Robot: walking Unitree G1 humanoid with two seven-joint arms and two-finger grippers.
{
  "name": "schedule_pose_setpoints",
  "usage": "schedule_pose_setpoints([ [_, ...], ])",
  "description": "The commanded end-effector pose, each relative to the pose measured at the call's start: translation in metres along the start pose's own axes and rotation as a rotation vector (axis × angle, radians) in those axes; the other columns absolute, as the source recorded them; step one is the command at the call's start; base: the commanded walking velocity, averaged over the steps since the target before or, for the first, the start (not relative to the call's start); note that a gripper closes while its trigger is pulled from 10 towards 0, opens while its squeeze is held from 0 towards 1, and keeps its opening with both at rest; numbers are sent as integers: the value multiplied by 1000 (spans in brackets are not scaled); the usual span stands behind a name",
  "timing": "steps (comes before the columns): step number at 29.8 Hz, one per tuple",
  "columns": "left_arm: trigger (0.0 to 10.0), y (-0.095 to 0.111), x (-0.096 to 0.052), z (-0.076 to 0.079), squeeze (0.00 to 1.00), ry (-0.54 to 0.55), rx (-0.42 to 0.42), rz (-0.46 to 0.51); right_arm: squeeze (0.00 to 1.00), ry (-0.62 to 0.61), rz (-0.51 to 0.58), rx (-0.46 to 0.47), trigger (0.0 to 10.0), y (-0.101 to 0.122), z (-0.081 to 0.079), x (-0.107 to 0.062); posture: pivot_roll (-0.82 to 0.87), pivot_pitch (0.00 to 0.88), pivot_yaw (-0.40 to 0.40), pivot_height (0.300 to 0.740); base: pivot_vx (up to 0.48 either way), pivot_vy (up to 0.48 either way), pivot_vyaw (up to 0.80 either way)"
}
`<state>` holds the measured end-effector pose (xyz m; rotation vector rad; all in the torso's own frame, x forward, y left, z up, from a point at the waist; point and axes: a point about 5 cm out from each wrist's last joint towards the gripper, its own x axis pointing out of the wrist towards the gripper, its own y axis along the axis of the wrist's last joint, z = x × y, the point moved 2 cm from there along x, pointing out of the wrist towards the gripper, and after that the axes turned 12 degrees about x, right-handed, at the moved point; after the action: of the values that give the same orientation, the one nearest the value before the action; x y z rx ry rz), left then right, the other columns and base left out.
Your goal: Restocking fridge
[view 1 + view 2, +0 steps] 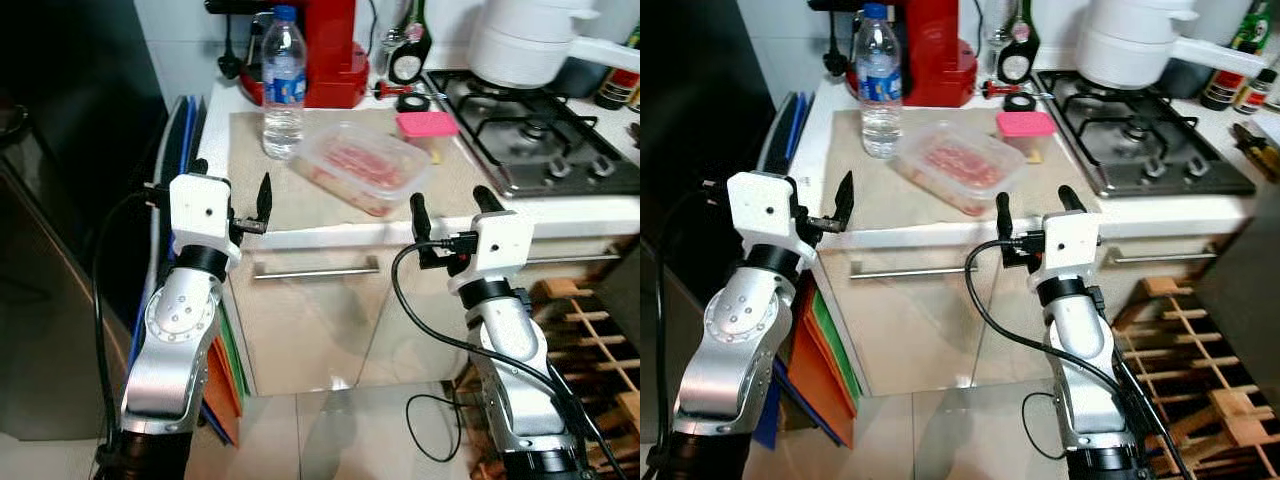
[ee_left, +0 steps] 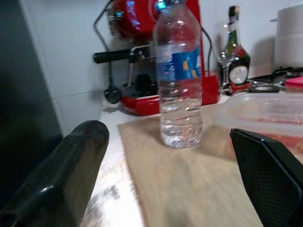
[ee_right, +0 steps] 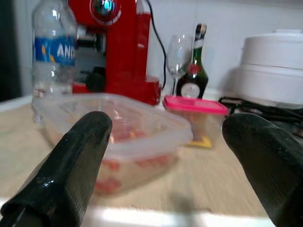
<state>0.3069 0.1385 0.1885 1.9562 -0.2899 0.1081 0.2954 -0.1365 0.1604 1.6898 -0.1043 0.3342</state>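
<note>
Water bottle [image 3: 53,56] label reads "AND" (partly cut off).

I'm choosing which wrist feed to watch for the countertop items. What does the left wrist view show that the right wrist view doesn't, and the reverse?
Left wrist alone: the coffee machine's black handle. Right wrist alone: the pink-lidded container's body. Both: water bottle, red coffee machine, clear meat container, dark green bottle, wine glass, white pot.

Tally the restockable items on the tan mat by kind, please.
Water bottle: 1
Clear tub of meat: 1
Pink-lidded tub: 1
Total: 3
</note>
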Motion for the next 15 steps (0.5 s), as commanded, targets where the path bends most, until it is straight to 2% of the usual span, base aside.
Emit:
schedule_pose_setpoints([
  [1, 10000, 11, 5, 12, 0, -51, 9, 39, 0, -35, 52, -32, 10000, 11, 8, 1, -32, 0, 14, 740, 480, 0, 0],
  [6, 10000, 20, 8, 20, 0, -89, 4, 82, 0, -130, 146, -62, 10000, 31, 19, 0, -42, 0, 21, 740, 472, 0, 0],
  [9, 10000, 24, 10, 19, 0, -75, -13, 94, 0, -175, 203, -82, 10000, 44, 24, 1, -46, 0, 23, 740, 465, 0, 0],
  [11, 10000, 23, 12, 17, 0, -55, -16, 87, 0, -190, 218, -85, 10000, 48, 26, 2, -48, 0, 23, 740, 304, 0, 0],
  [15, 10000, 25, 24, 4, 0, -6, -20, 77, 0, -207, 230, -91, 10000, 51, 29, 3, -49, 0, 21, 740, 0, 0, 0],
])
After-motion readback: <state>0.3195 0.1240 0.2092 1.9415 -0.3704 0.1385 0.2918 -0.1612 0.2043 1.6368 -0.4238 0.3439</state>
